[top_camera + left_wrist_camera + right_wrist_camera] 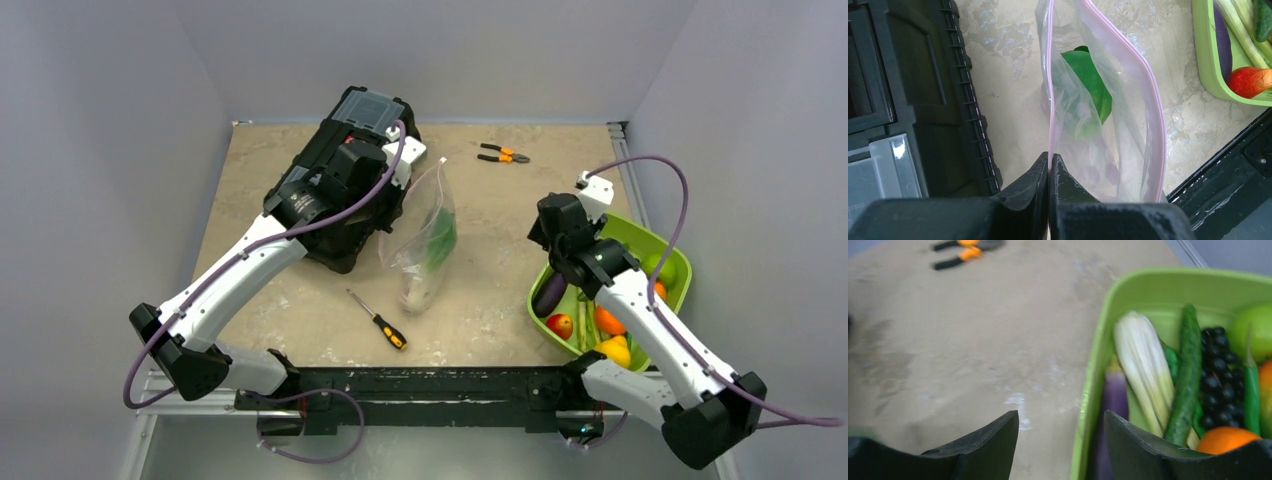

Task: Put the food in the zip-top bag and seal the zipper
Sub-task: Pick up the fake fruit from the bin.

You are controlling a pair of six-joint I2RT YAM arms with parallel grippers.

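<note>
Left hand (1049,165): fingers pressed together on the zipper (1050,100), pinching one pink strip at the mouth's near end. The other strip bows away to the right, so the mouth of the zip-top bag (425,240) gapes open.

Bag runs from the hand toward the near edge of the counter (500,270), its left edge just beside the black toolbox (340,190). One leafy green (1090,85) sits inside, seen through the plastic.

Right hand (1060,430): jaws partly open, gripping nothing, poised over the left rim of the lime-green bowl (1098,365). One finger is over bare counter, the other over the bowl's contents.

Remaining food in the bowl: cucumber (1188,375), white-stemmed vegetable (1143,365), purple eggplant (1115,395) against the rim, dark grapes (1220,375), an orange piece (1223,440).

Bowl sits by the counter's right edge. Bare counter lies between bag and bowl. Pliers (503,154) lie near the far edge, and a screwdriver (378,320) near the front, left of the bag's lower end.
</note>
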